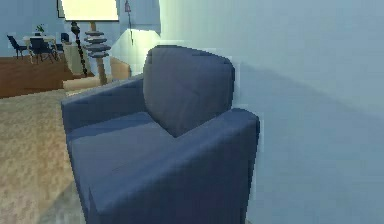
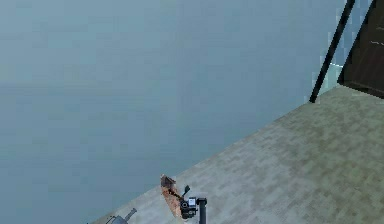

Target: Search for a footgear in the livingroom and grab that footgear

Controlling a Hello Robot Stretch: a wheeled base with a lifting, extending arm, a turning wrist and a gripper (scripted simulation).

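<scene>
In the forward view, a large dark blue upholstered armchair (image 1: 150, 140) takes the middle and the 6 o'clock part. Its back is turned toward the plain pale blue wall (image 1: 310, 60) at 3 o'clock, and the chair stands just beside this wall. Under it and toward 9 o'clock lies a beige carpet floor (image 1: 25, 150). At about 11 o'clock, far behind the armchair, stands a floor lamp with a cream shade and a stacked, ringed stem (image 1: 95, 35). At about 10 o'clock, on a brown wooden floor (image 1: 30, 75), there is a small light desk (image 1: 38, 38) with dark chairs (image 1: 18, 45) around it.

In the arm side view, the same kind of pale blue wall (image 2: 130, 80) covers the part from 9 to 12 o'clock, and the beige carpet (image 2: 300, 160) runs from 6 o'clock toward 3 o'clock. At 1 o'clock a thin dark pole (image 2: 330, 55) leans in the picture, and beside it, at 2 o'clock, a dark brown panel (image 2: 366, 50) stands in the corner.

The dark arm bar (image 2: 201, 212) comes up at 6 o'clock, and the jaws are at its end. A small reddish-brown object (image 2: 171, 194) is at about 10 o'clock from the jaws, very close, where carpet and wall meet. It is too small to say with certainty that it is the footgear. Whether the jaws grip it or anything else, I cannot tell.
</scene>
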